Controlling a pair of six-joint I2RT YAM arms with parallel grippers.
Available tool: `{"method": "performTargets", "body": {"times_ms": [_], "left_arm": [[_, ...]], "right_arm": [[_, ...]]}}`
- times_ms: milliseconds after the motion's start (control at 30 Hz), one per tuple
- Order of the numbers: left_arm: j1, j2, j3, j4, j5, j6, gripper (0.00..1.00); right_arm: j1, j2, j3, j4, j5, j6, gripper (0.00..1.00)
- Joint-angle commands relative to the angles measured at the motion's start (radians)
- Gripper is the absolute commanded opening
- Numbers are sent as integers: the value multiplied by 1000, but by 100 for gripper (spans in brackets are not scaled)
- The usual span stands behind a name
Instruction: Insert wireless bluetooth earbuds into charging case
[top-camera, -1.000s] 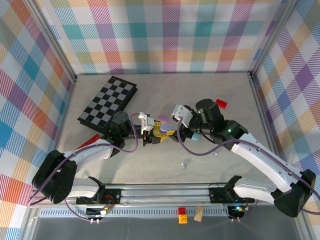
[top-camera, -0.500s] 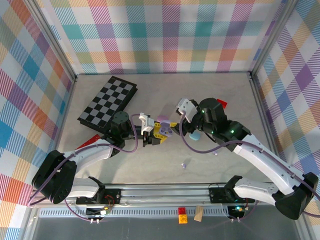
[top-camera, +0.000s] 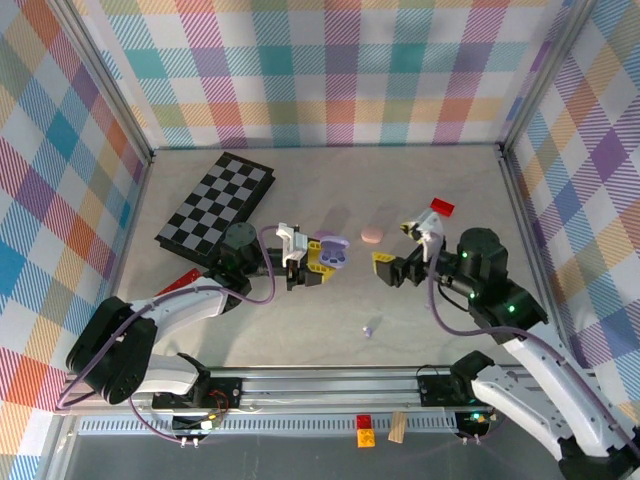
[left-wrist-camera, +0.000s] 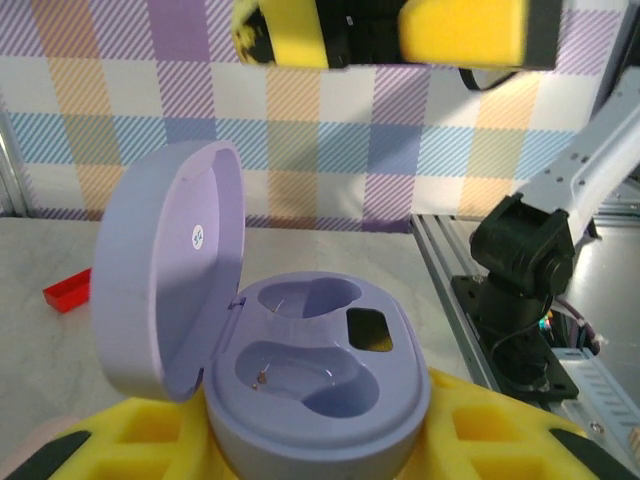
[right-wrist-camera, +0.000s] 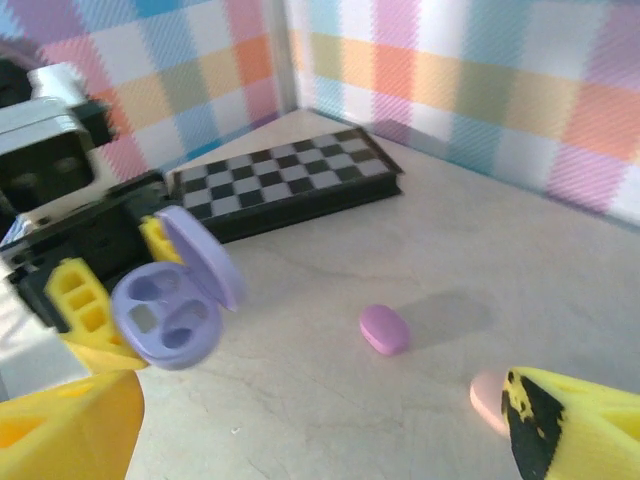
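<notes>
Left wrist view: left gripper pinches a smooth lavender pebble-shaped plastic case, hinged lid open; right gripper spread wide.

Board is lying far-L on table. Just R of its near corner, mid-table, the open case is sitting clamped in L gripper, lid standing on case's back side. A closed case is lying just behind-R of it. R gripper is hanging R of that, apart. Small block is lying further back-R. Loose bud is lying toward front, btwn arms. Two more blocks are sitting in front of rail.
</notes>
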Motion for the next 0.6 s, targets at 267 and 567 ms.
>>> {"method": "performTargets", "body": {"times_ms": [267, 567], "left_arm": [[25, 19, -13, 164, -13, -69, 36], [32, 5, -16, 151, -18, -65, 36]], "right_arm": [[-153, 118, -161, -205, 144, 622, 79], [-165, 345, -192, -238, -89, 615, 75]]}}
